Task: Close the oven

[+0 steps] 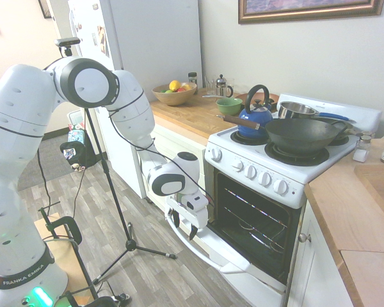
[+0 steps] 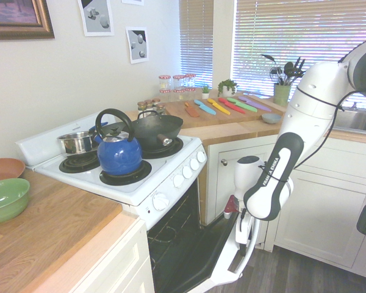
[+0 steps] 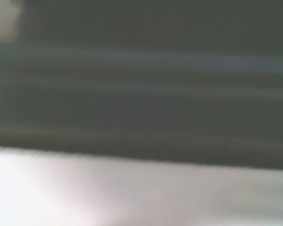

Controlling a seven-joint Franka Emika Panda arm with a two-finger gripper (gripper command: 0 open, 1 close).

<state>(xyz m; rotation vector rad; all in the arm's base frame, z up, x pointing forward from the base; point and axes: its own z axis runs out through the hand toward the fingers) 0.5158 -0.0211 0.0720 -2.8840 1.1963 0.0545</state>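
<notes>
First exterior: end effector [image 1: 185,226] fingers apart, at door handle [image 1: 208,261]; oven [image 1: 294,182] between countertops, door [image 1: 223,249] dropped open. Second exterior: blue kettle [image 2: 119,155] on stovetop. Wrist: blurred dark and white bands.

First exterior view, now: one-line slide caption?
Gripper, fingers apart, at the handle of the half-dropped oven door; kettle and wok on the stovetop.

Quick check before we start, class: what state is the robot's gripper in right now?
Gripper: open, its dark fingertips apart at the oven door's white handle; no firm grip on it shows.
</notes>
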